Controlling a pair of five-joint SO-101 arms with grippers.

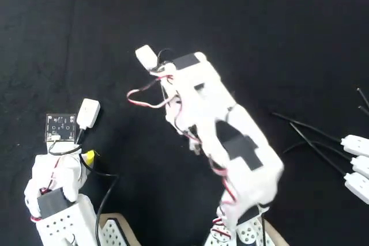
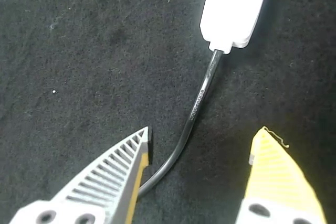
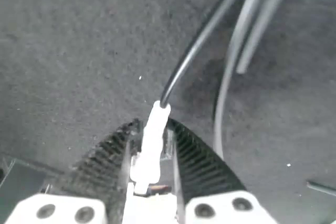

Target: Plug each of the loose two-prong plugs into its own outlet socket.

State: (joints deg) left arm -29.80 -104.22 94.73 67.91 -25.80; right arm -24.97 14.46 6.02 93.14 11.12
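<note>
A white outlet socket (image 1: 88, 112) (image 2: 236, 3) lies on the black cloth at the left, and its black cable (image 2: 197, 106) runs back between my left gripper's fingers. My left gripper (image 1: 81, 152) (image 2: 202, 140) stands open just short of the socket, one finger yellow (image 2: 275, 169), touching nothing. My right gripper (image 1: 151, 63) (image 3: 152, 129) is shut on a small white plug (image 3: 151, 140) (image 1: 146, 56) with a thin black cable (image 3: 202, 45), held out over the middle of the cloth, well apart from the socket.
A small black square board (image 1: 60, 128) is mounted on my left gripper. Three more white plug bodies (image 1: 356, 165) with black cables (image 1: 305, 128) sit at the right edge. The black table cloth (image 1: 277, 44) is open at the back.
</note>
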